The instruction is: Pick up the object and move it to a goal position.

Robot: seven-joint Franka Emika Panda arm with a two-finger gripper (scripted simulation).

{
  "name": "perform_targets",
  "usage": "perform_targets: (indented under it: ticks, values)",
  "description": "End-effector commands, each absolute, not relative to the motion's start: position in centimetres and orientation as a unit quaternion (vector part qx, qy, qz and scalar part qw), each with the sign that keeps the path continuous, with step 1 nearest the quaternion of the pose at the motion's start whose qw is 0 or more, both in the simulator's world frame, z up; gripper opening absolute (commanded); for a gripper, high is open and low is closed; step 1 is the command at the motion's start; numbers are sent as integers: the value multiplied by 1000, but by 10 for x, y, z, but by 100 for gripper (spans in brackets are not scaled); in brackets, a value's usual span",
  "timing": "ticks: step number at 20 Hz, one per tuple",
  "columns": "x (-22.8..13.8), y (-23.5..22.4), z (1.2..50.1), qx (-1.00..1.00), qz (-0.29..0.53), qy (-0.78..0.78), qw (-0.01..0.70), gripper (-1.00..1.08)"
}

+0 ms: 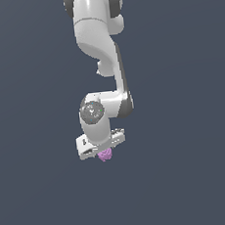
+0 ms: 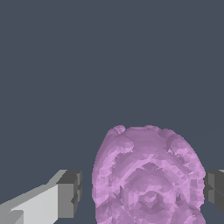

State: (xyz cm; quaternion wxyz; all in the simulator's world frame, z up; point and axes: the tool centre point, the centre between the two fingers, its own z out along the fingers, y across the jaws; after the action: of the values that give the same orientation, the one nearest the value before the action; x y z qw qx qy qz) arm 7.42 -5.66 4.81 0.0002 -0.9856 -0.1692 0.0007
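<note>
1. The object — one light-purple, bumpy lump — sits between my two fingers, a small gap on one side, the other pad about touching.
2. I read the gripper as spread around it, not yet clenched — the straddle is there to set up a squeeze.
3. Count: one object, one arm, two fingers; I see no goal marker in either view.

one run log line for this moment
arm: hand over purple lump | fingers: either side, gap at one, contact unclear | goal: not visible
</note>
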Motion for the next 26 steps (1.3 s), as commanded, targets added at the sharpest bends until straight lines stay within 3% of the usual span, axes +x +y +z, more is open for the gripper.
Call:
perform_targets:
  ticks: [1,5,6,19,26]
  values:
    - [75,-57,41,-986,0,-169,0,100]
    - [76,-57,40,-986,0,-169,0,100]
    - [76,-57,40,-986,0,-169,0,-100]
    - [77,-57,44,-986,-2,-167,0,-100]
    - [88,-56,85,-990,-19,-141,-1,-100]
